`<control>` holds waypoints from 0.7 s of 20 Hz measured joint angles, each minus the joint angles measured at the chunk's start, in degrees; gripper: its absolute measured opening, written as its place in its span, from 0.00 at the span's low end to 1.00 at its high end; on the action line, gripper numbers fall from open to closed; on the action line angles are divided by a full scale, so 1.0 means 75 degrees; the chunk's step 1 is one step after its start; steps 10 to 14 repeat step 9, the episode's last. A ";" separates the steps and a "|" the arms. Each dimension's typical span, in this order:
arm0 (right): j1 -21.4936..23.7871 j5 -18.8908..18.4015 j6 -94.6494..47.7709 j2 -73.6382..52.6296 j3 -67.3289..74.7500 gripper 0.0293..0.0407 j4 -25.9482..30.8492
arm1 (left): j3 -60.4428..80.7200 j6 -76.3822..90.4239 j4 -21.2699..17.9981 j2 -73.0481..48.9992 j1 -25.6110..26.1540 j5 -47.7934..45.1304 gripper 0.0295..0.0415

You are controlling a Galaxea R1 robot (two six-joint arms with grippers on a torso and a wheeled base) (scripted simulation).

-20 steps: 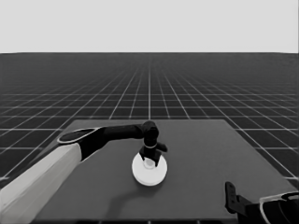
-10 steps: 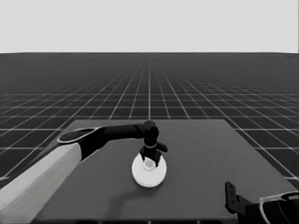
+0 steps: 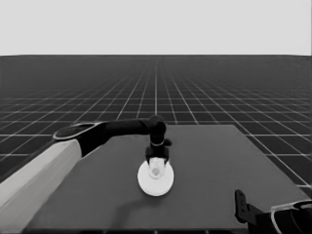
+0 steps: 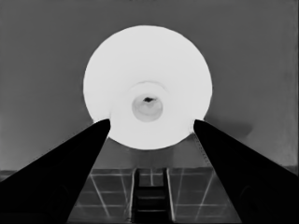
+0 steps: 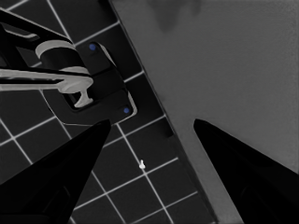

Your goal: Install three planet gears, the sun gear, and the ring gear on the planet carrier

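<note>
One white round part (image 3: pixel 155 181) lies flat at the middle of the table. I take it for the larger round part (image 4: pixel 147 70); it has a raised hub with a small dark opening. My left gripper (image 3: pixel 156 165) hangs just above its middle, pointing down. In the left wrist view the left gripper (image 4: pixel 152 123) is open, with a fingertip (image 4: pixel 100 128) at each side of the part's rim. The smaller round part and the gears are hidden. My right gripper (image 5: pixel 149 123) is parked at the table's near right corner, open and holding nothing.
The left arm (image 3: pixel 44 180) crosses the table's left half from the lower left corner. Past the table edge (image 5: pixel 159 107), the right wrist view shows floor grid, dark machinery (image 5: pixel 93 88) with blue lights, and a tiny white speck (image 5: pixel 141 164).
</note>
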 joint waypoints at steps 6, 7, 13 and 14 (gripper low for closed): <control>0.3011 -0.2993 0.6258 0.3342 -0.1762 0.87 0.3191 | 0.6089 0.7185 0.0794 -0.5101 -0.1415 -0.4274 0.99; 0.3304 -0.2984 0.7349 0.4072 -0.2779 0.85 0.3841 | 0.7622 0.9559 0.0978 -0.7265 -0.1842 -0.5220 0.88; 0.3447 -0.2918 0.8147 0.4657 -0.3885 0.81 0.4361 | 0.9098 1.1777 0.1145 -0.9177 -0.2219 -0.6111 0.77; 0.3447 -0.2918 0.8147 0.4657 -0.3885 0.81 0.4361 | 0.9098 1.1777 0.1145 -0.9177 -0.2219 -0.6111 0.77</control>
